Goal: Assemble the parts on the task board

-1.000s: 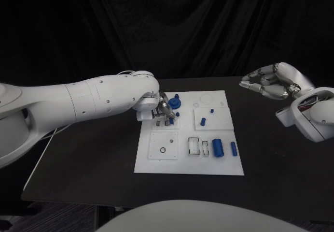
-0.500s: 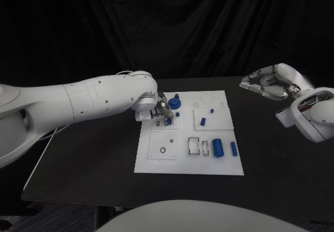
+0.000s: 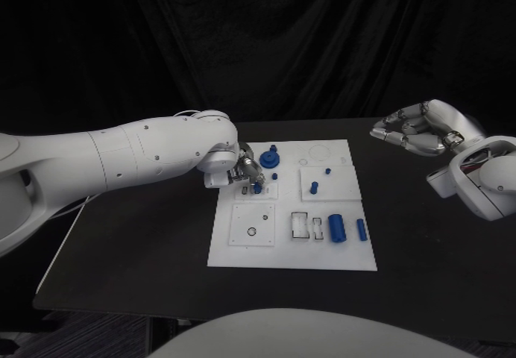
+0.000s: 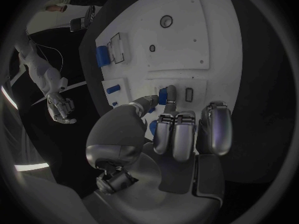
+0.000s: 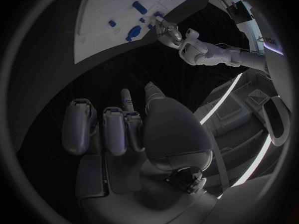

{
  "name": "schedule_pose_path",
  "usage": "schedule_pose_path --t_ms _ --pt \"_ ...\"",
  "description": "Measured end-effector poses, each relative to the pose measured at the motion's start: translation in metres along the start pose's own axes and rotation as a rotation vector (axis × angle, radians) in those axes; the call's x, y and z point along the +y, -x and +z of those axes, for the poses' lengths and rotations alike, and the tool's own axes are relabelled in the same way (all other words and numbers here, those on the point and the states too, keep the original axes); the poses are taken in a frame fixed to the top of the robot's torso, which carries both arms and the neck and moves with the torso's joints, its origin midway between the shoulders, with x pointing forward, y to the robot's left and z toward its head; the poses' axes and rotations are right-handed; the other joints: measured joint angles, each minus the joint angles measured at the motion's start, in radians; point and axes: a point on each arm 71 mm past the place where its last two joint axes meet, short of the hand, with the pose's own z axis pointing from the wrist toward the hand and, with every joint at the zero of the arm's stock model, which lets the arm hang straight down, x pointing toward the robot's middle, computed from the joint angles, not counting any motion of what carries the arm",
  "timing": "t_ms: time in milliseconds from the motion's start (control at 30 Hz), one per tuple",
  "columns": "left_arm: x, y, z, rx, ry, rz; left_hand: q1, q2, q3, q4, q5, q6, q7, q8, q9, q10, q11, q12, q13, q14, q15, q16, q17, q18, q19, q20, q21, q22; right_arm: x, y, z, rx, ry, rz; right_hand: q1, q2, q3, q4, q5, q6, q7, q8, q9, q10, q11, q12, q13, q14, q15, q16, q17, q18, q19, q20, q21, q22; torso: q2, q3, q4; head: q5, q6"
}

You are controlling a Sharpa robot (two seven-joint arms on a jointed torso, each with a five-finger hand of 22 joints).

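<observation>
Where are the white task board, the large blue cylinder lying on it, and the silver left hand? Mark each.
White task board (image 3: 242, 253): head view, bare near-left corner.
Large blue cylinder (image 3: 336, 227): head view, middle of its side.
Silver left hand (image 3: 247, 173): head view, middle of the hand over the board.

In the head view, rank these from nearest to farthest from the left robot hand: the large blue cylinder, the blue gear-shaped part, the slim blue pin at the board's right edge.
1. Blue gear-shaped part: just beside the left robot hand, far-left part of the task board.
2. Large blue cylinder: nearer the robot, right of centre.
3. Slim blue pin: just right of the cylinder, by the right edge.
</observation>
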Motion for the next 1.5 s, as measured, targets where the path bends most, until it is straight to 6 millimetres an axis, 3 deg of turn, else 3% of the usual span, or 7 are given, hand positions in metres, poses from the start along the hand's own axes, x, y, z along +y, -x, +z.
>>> schedule_pose_path --t_ms 367,533,1000,1500 --pt "0.006 0.000 -0.002 -0.010 0.003 -0.013 -0.010 -0.001 0.008 -0.001 0.000 0.000 0.001 -0.005 0.004 0.000 0.000 0.000 0.000 0.000 0.000 0.000 0.000 0.000 0.000 0.000 0.000 -0.003 -0.001 -0.001 0.000 0.011 -0.007 0.001 0.004 0.004 0.000 0.000 0.000 0.000 0.000 0.000 0.000 0.000 0.000 0.000 0.000 0.000 0.000 0.000 0.000 0.000 0.000 0.000 0.000 0.000 0.000 -0.0007 0.0010 0.004 0.000" --pt "0.007 -0.002 -0.001 -0.014 0.004 -0.021 -0.026 0.000 0.028 -0.011 -0.027 0.003 0.004 -0.009 0.010 0.000 0.000 0.000 0.000 0.000 0.000 0.000 0.000 0.000 0.000 0.000 -0.005 -0.006 -0.001 -0.002 0.000 0.017 -0.009 0.002 0.004 0.004 0.000 0.000 0.000 0.000 0.000 0.000 -0.001 0.000 0.000 -0.004 0.000 0.000 0.000 -0.005 0.000 0.000 0.000 0.000 0.000 0.000 0.000 -0.0007 0.0011 0.005 0.000" --pt "0.010 -0.007 0.002 -0.022 0.000 -0.042 -0.038 0.004 0.041 -0.008 -0.061 0.001 0.006 -0.016 0.021 0.000 0.000 0.000 0.000 0.000 0.000 0.000 0.000 0.000 -0.007 0.000 -0.010 -0.016 -0.002 -0.002 0.000 0.030 -0.020 0.004 0.004 0.004 0.000 0.000 0.000 0.000 0.000 0.000 -0.001 0.000 0.000 -0.004 0.000 0.000 0.000 -0.005 0.000 0.000 0.000 0.000 -0.004 0.000 0.002 -0.0011 0.0017 0.003 0.000" --pt "0.011 -0.009 0.003 -0.037 -0.014 -0.060 -0.048 0.003 0.044 -0.005 -0.065 -0.001 0.004 -0.016 0.023 0.000 0.000 0.000 0.000 0.000 0.000 0.000 0.000 0.000 -0.014 0.000 -0.019 -0.025 -0.003 -0.004 0.000 0.042 -0.029 0.006 0.004 0.004 0.000 0.000 0.000 0.000 0.000 0.000 -0.001 0.000 0.000 -0.010 0.000 0.000 0.000 -0.008 0.000 0.000 0.000 0.000 -0.011 0.000 0.002 -0.0008 0.0002 0.005 0.000"
